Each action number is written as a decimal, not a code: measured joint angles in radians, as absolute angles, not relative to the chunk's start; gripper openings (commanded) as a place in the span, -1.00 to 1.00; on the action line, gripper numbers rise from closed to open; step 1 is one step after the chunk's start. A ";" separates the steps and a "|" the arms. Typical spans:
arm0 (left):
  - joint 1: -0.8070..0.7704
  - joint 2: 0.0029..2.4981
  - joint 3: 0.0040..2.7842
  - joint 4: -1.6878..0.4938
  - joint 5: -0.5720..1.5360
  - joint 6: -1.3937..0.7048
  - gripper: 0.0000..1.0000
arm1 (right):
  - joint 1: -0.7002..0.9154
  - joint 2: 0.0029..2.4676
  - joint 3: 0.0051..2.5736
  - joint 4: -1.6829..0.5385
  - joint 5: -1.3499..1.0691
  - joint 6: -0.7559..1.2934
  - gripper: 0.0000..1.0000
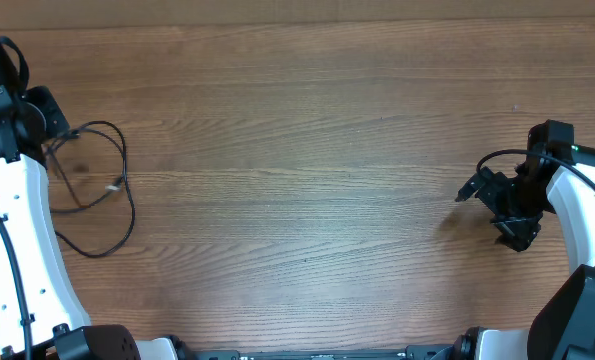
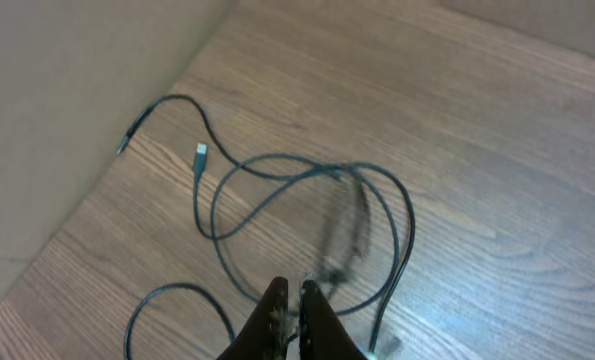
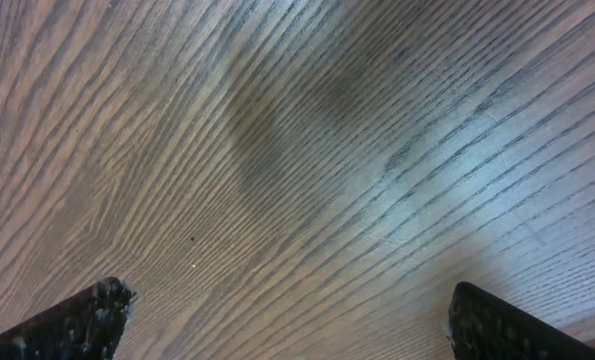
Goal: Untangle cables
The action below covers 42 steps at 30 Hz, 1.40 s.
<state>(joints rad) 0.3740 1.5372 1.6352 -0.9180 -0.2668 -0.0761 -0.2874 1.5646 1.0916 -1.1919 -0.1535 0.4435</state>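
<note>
Two states — left gripper [image 2: 295,291] pinches cables [image 2: 277,158]; right gripper [image 3: 287,312] (well apart) gapes empty.

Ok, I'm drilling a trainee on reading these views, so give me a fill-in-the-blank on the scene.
The cables lie on the ___ side of the table.
The right gripper has its jaws ___.
The left gripper is ___ on a strand of the cables.
Below the right gripper shows only bare ___.
Missing: left; open; shut; wood.

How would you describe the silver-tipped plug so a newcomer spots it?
At the left edge of the wooden table, thin black cables loop beside the left arm. One cord end there carries a small plug, whose flat silver tip stands out against the dark cords.
</note>
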 measured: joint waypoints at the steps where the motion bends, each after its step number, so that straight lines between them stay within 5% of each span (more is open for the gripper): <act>1: 0.374 1.537 1.635 -0.913 -0.267 -0.076 -0.87 | -0.287 1.565 1.092 -1.192 -0.153 0.443 1.00; 8: 0.390 1.537 1.635 -0.883 -0.266 -0.076 -0.88 | -0.287 1.565 1.092 -1.193 -0.154 0.443 1.00; 17: 0.402 1.537 1.635 -0.886 -0.211 -0.075 -0.21 | -0.287 1.565 1.092 -1.193 -0.153 0.443 1.00; 27: 0.399 1.538 1.635 -0.959 0.109 -0.077 0.59 | -0.287 1.565 1.092 -1.193 -0.153 0.443 1.00; 42: 0.180 1.622 1.635 -1.142 0.310 -0.079 0.90 | -0.107 1.565 1.092 -1.091 -0.293 0.366 1.00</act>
<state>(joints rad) 0.1802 1.6218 1.6352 -1.1419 0.3099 -0.0788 -0.1074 1.5646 1.0916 -1.0908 -0.2932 0.3664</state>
